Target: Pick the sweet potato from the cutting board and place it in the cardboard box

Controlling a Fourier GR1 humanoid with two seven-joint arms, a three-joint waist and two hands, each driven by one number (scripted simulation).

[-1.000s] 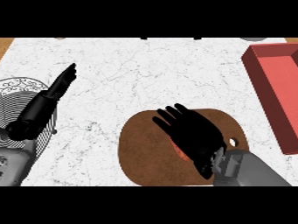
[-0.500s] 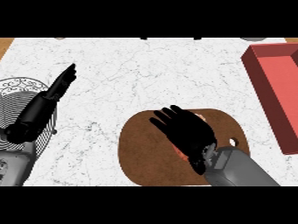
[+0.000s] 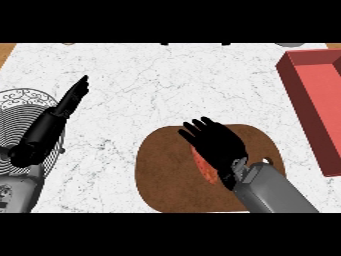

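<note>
While right robot hand (image 3: 216,145) spreads over sweet potato (image 3: 205,165), cutting board (image 3: 165,170); box (image 3: 322,107) at right edge

Cutting board (image 3: 162,175) low at centre of the counter (image 3: 165,85), sweet potato (image 3: 204,164) on it under the right hand (image 3: 216,145), cardboard box (image 3: 322,105) well apart at the right edge, left hand (image 3: 71,97) at the left, wire rack (image 3: 3,115) at the left edge
</note>
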